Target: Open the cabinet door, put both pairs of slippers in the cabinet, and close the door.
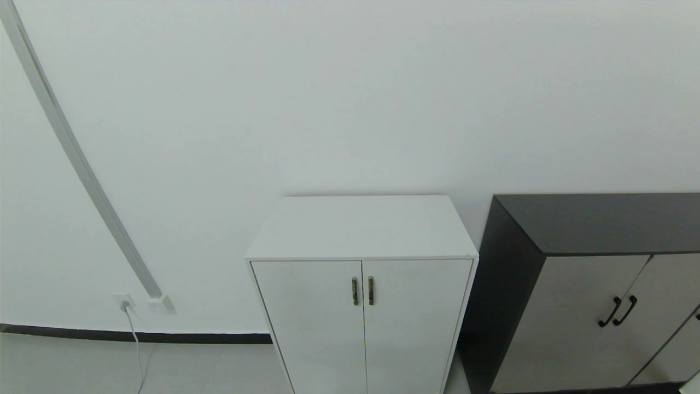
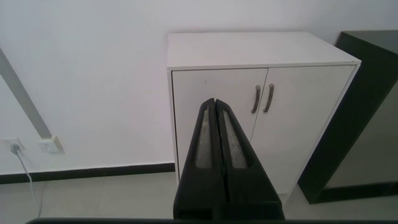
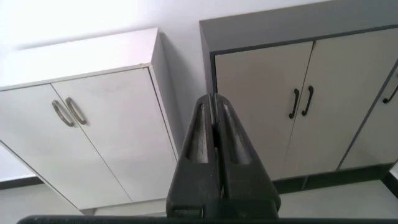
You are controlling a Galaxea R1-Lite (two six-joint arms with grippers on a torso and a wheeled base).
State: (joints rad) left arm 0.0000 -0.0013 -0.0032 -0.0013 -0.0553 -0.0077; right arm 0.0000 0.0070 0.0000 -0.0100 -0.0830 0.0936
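The cabinet [image 1: 361, 230] stands against the wall [image 1: 328, 109] — wider cabinet [image 1: 596, 219] just right of it, socket [image 1: 123, 301] left.

Head view: the lower edge is cutting off the white cabinet [image 1: 361, 230] partway down its doors [image 1: 311, 323], well below the handles [image 1: 362, 290]. The doors are sitting shut and hiding the interior. The right and lower edges are cropping the dark cabinet [image 1: 596, 219]. The cable [image 1: 135, 345] from the wall socket [image 1: 123, 301] is running off the lower edge, and the conduit [image 1: 82, 164] is leaving at the top left corner. Right wrist view: the right edge is clipping a third dark handle [image 3: 392, 93], and the left edge is trimming the white cabinet
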